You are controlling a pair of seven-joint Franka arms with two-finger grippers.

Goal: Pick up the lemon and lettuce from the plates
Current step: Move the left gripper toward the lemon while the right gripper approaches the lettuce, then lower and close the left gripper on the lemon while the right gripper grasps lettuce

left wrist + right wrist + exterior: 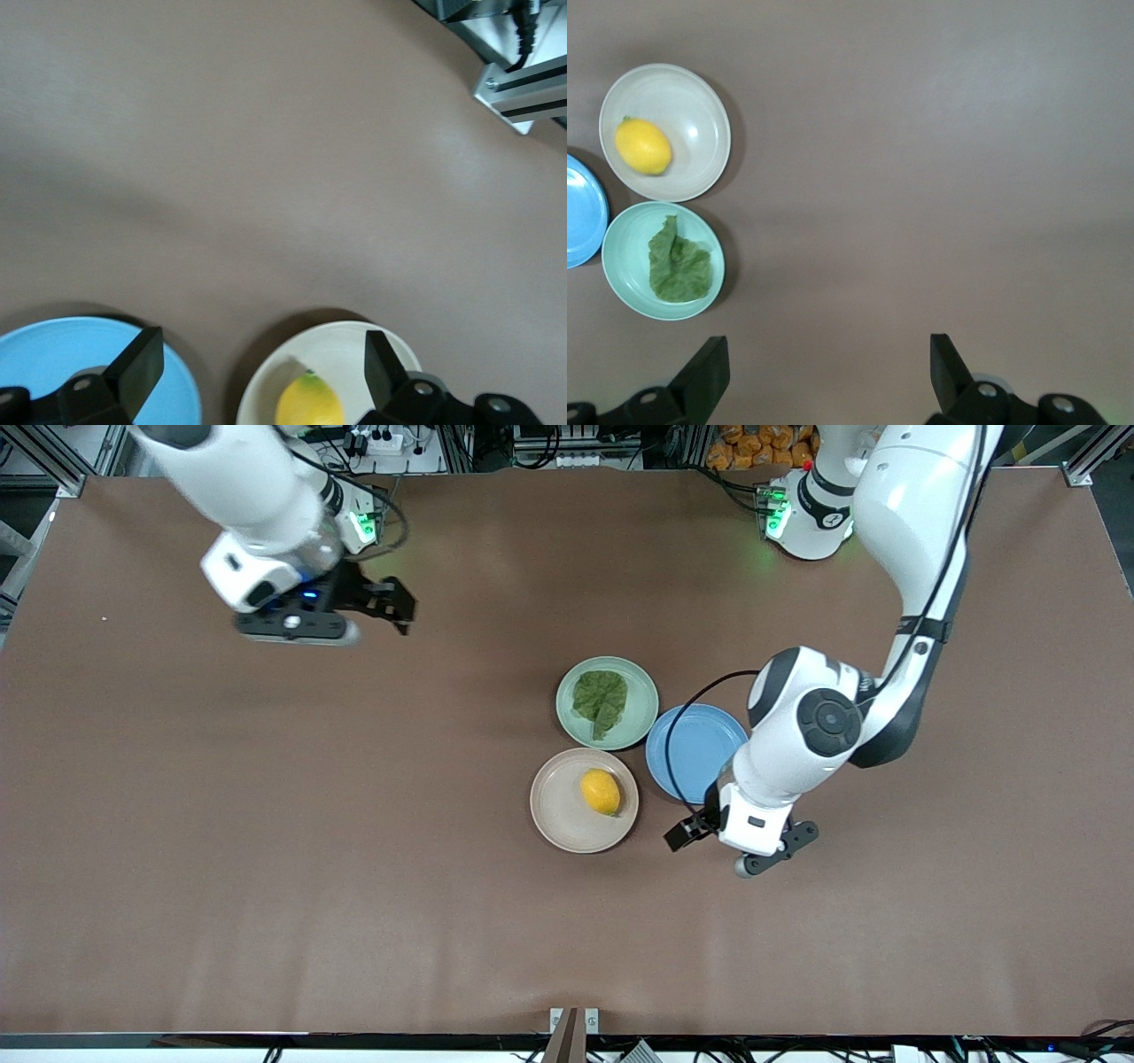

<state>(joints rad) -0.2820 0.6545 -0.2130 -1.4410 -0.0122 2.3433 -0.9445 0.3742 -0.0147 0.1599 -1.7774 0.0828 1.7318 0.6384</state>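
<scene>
Glossy oval lemon (601, 791) lay on matte cream plate (563, 815); crinkled lettuce (601, 700) at its 12 o'clock. Left gripper (687, 834) and right gripper (396, 607) gaped wide, empty.

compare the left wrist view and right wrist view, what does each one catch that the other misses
Only the left wrist view shows a metal frame rail at the table's edge. Only the right wrist view shows the lettuce on the mint plate. Both show the lemon on the cream plate, part of the blue plate, and open fingers.
</scene>
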